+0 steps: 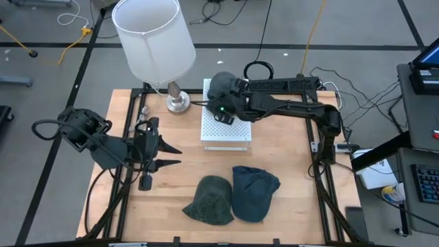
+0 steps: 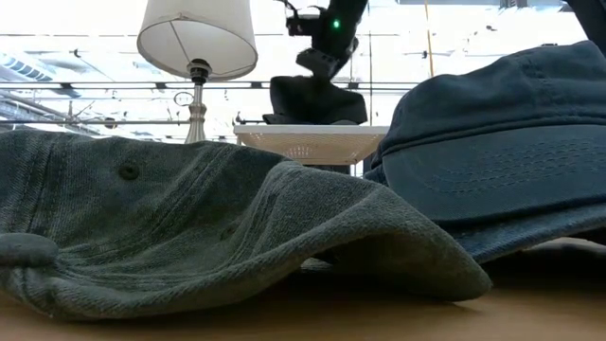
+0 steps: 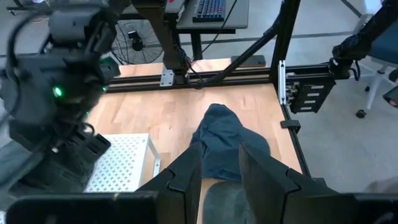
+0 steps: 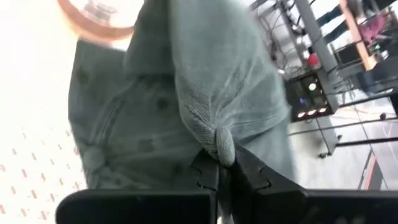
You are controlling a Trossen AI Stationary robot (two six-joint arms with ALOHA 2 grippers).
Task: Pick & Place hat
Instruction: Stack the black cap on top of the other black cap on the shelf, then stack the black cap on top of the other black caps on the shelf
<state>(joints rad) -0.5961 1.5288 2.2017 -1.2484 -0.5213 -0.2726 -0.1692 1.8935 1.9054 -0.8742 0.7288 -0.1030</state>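
Fabric is pinched hard between my right gripper (image 4: 219, 167) fingers: the right wrist view shows a fold of the grey hat (image 4: 186, 93) bunched into a knot right at the closed tips, so the hold is on cloth only, not on the brim. In the high view that hat (image 1: 221, 88) sits at the far end of the white perforated tray (image 1: 226, 130), with the right arm stretched across from the right side of the table. The low view shows it resting on the tray's top (image 2: 312, 140) rather than hanging, so I judge this is the set-down end of the move and the pinch is there only until the hat settles flat.

Two more hats lie side by side and touching at the near edge of the table: the green hat (image 1: 209, 200) on the left and the blue cap (image 1: 254, 193) on the right. They are within reach of either arm, which I take as the waiting pile.

My left gripper (image 1: 164, 155) waits on the left side of the table, fingers apart, pointed toward the centre. Its wrist view looks past the spread fingers (image 3: 186, 174) straight at the blue cap (image 3: 227, 146).

The lamp (image 1: 154, 41) stands just beside the tray's far left corner, close to the grey hat, so I would lift clear carefully.
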